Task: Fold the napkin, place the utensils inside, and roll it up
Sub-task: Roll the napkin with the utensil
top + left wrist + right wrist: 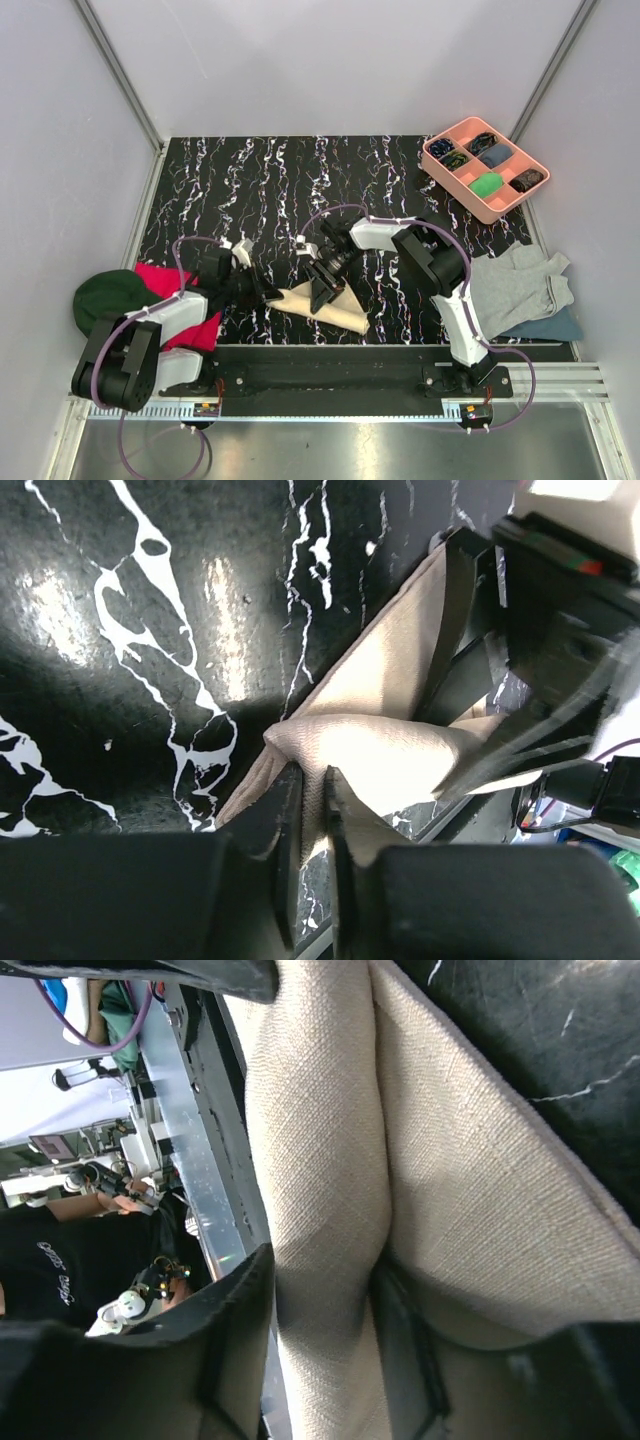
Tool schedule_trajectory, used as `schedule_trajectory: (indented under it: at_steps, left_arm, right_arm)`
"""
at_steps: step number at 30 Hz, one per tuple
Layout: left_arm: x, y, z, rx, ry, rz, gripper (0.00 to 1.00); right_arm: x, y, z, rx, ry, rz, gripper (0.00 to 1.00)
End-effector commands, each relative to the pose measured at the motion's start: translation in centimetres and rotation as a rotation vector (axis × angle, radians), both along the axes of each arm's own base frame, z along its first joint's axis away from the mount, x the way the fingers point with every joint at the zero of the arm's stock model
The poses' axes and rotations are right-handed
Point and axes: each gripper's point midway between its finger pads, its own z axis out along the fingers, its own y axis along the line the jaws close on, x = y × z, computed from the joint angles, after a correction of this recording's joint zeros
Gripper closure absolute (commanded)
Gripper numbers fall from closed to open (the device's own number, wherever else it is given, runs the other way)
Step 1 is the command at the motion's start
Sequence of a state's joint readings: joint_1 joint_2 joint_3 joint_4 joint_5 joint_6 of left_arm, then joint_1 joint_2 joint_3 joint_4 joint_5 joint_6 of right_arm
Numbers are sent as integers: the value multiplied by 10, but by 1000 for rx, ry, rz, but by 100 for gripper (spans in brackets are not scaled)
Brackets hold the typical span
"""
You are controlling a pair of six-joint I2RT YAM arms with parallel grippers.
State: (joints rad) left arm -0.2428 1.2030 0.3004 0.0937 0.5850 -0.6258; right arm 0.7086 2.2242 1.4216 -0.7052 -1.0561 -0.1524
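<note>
Low in the left wrist view, the left gripper (310,780) is clenched on a raised pleat of the napkin (345,312), which lies at lower centre of the top view, partly folded into a wedge. Just beyond, the right gripper (322,1300) brackets a ridge of the same cloth, both jaws touching it. Whether they bite or merely rest, I cannot tell.

To fold well, I judge one arm should pin the cloth flat while the other carries its pinched edge low across, so the soft fabric lands edge to edge and does not slump. No utensils show.

Pale lettering on a black shirt (70,1260) is too small to read. The far pink tray (458,192), upper right, bears no visible label.
</note>
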Motion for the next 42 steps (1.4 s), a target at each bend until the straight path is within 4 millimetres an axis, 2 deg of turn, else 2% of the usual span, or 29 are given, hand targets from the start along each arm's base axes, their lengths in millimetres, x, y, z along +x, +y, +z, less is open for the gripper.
schedule_trajectory:
  at_steps: [1, 2, 5, 10, 11, 12, 13, 14, 15, 16, 17, 18, 19, 20, 21, 26, 29, 33, 37, 42]
  left_arm:
    - [7, -3, 5, 5, -18, -19, 91]
    - [7, -3, 4, 8, -11, -22, 91]
    - [7, -3, 1, 18, 10, -25, 93]
    - [4, -2, -5, 30, 50, -28, 94]
    - [5, -2, -4, 29, 55, -30, 94]
    - [4, -2, -6, 32, 65, -30, 94]
    - [4, -2, -8, 36, 76, -29, 94]
    - [4, -1, -9, 39, 87, -27, 94]
    - [4, -1, -11, 41, 102, -26, 94]
    - [4, -2, -11, 42, 105, -26, 94]
    - [5, -2, -12, 41, 110, -23, 94]
    - [5, -3, -11, 36, 118, -23, 94]
    - [6, -3, -11, 34, 118, -23, 94]
    - [6, -4, -11, 32, 122, -22, 94]
    - [8, -4, -10, 31, 120, -23, 94]
    - [10, -5, -10, 32, 118, -25, 94]
    - [10, -4, -10, 32, 123, -25, 94]
    - [7, -4, -12, 34, 142, -26, 94]
    - [8, -4, -10, 34, 140, -30, 94]
    - [8, -6, -7, 25, 131, -42, 94]
  right_arm:
    - [22, 0, 7, -28, -146, -14, 44]
    - [24, 0, 11, -30, -162, -17, 39]
    - [34, 0, 22, -40, -241, -38, 35]
    - [54, -2, 46, -55, -411, -105, 34]
    - [62, 0, 58, -30, -468, -125, 34]
    - [64, -4, 55, -57, -496, -146, 34]
    - [69, 0, 67, -26, -558, -164, 34]
    - [75, -3, 67, -52, -610, -184, 34]
    - [66, -2, 62, -66, -642, -166, 34]
    - [66, 1, 72, -53, -710, -166, 33]
    - [72, -3, 68, -102, -806, -163, 33]
    - [63, -5, 61, -131, -849, -137, 32]
    - [50, 6, 66, -113, -918, -100, 31]
    - [51, 5, 63, -153, -999, -92, 31]
    - [44, 1, 55, -179, -1024, -71, 31]
    - [25, 4, 44, -247, -1212, 4, 31]
    - [19, 7, 41, -245, -1249, 36, 30]
    - [11, 11, 27, -249, -1239, 86, 32]
    - [10, 8, 9, -285, -1217, 117, 39]
    - [14, 3, -3, -336, -1222, 117, 50]
